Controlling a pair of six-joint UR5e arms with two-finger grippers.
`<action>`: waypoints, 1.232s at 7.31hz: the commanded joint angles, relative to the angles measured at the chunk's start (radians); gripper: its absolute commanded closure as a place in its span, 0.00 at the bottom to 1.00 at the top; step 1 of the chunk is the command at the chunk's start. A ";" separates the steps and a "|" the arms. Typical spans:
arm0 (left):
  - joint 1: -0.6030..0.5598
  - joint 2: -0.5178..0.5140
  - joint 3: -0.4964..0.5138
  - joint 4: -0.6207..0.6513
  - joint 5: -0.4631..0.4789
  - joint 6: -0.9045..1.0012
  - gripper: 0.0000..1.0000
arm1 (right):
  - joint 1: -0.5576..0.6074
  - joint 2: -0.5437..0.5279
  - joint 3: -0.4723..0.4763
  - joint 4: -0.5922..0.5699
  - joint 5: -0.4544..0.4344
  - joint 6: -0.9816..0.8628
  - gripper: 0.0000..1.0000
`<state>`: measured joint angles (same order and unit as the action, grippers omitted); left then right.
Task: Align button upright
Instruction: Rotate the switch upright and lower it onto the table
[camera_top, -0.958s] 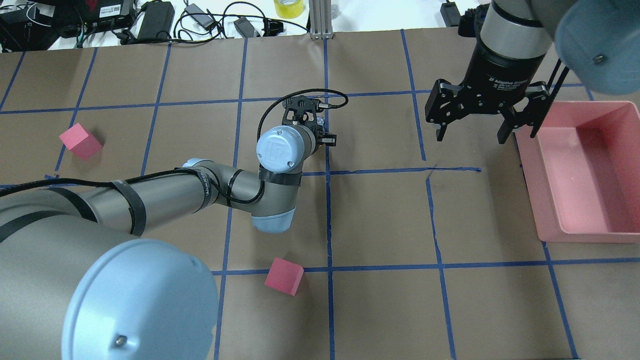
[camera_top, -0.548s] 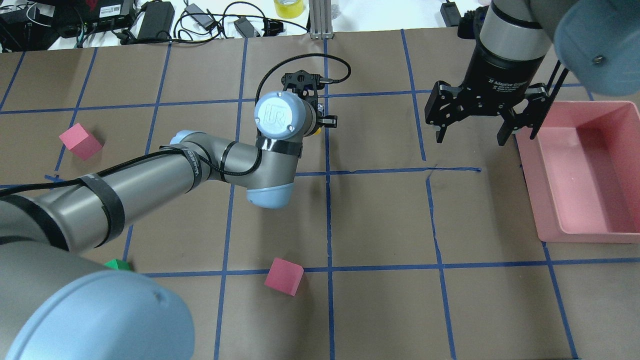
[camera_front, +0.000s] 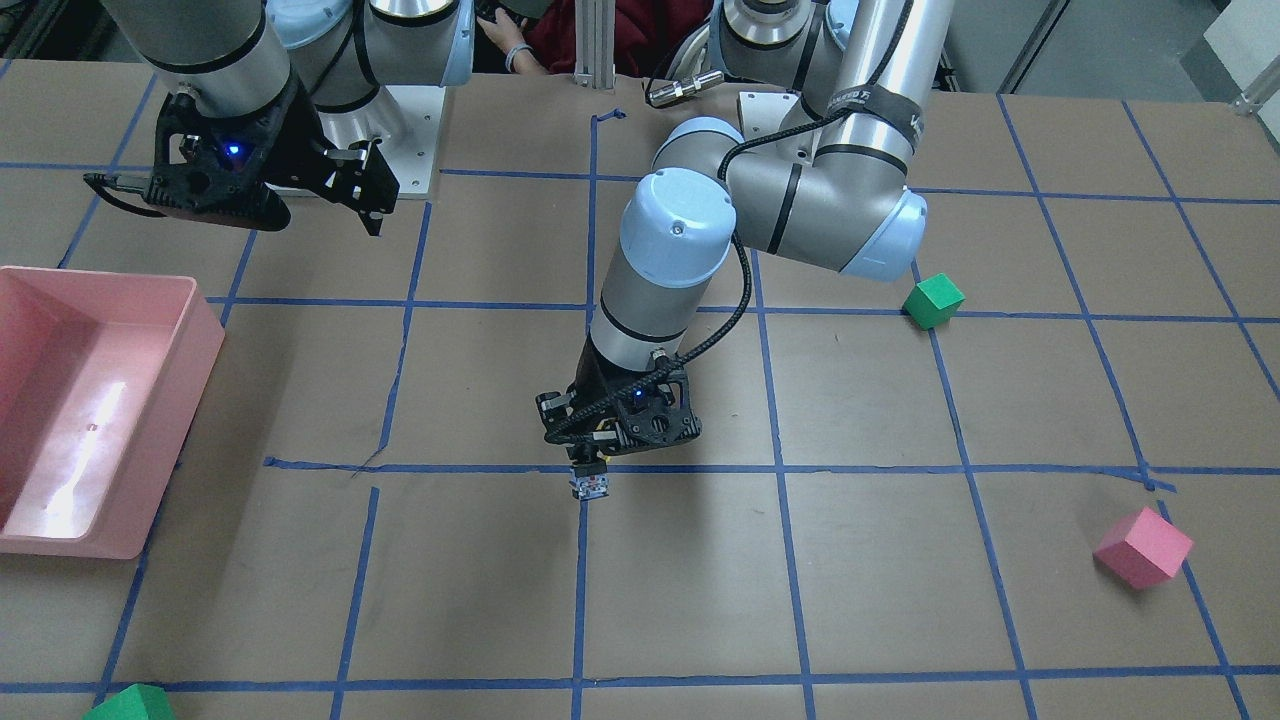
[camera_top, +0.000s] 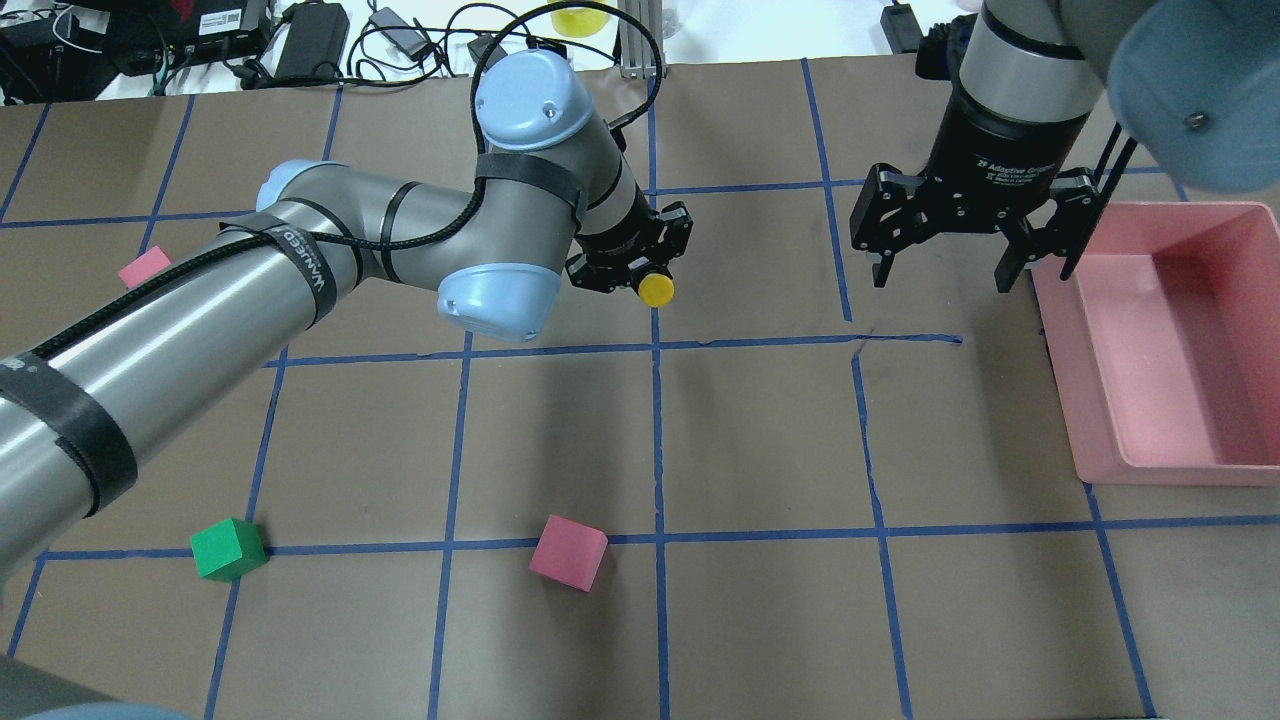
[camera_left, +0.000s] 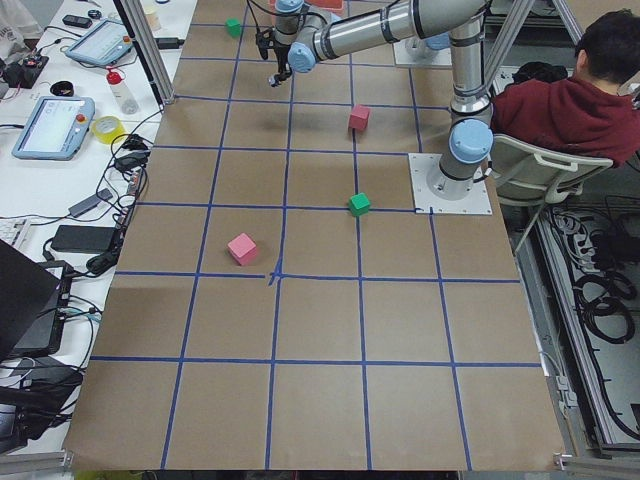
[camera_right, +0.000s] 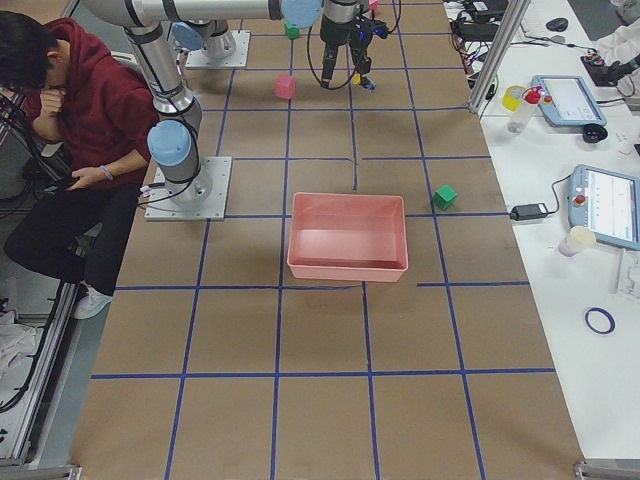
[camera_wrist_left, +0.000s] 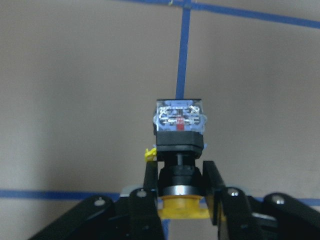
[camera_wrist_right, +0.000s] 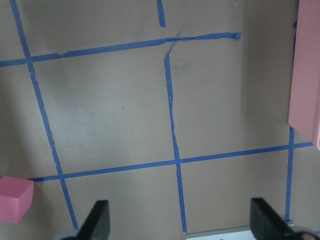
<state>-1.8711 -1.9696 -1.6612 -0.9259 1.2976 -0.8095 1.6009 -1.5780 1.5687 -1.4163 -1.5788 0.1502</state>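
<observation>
Your left hand (camera_wrist_left: 180, 172) is pinching the button (camera_wrist_left: 180, 125) by its black body. The yellow cap sticks out on one side of the fingers and the silvery contact block points out on the other side. It is close to a crossing of blue tape lines (camera_top: 657, 346) near the middle; the block hangs clear of the bench. Your right hand (camera_top: 940, 272) hangs spread, just left of the pink bin (camera_top: 1160, 472).

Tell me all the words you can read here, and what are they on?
"Adaptive": white print on the black body above the right gripper; the rest of that print is too small to read.
Black strap on the left arm: white letters, too blurred to read.
Sticker on the black box: too small to read.
Button: nothing readable.
</observation>
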 joint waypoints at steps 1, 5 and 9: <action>0.056 -0.020 -0.003 -0.091 -0.287 -0.315 1.00 | 0.001 -0.002 0.010 0.000 -0.015 0.000 0.00; 0.193 -0.139 0.001 -0.264 -0.629 -0.367 1.00 | 0.001 -0.002 0.013 0.002 -0.024 0.005 0.00; 0.265 -0.195 0.012 -0.301 -0.658 -0.479 1.00 | 0.001 0.000 0.013 0.000 -0.024 0.008 0.00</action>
<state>-1.6182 -2.1527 -1.6507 -1.2092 0.6425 -1.2509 1.6002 -1.5797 1.5815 -1.4198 -1.6026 0.1562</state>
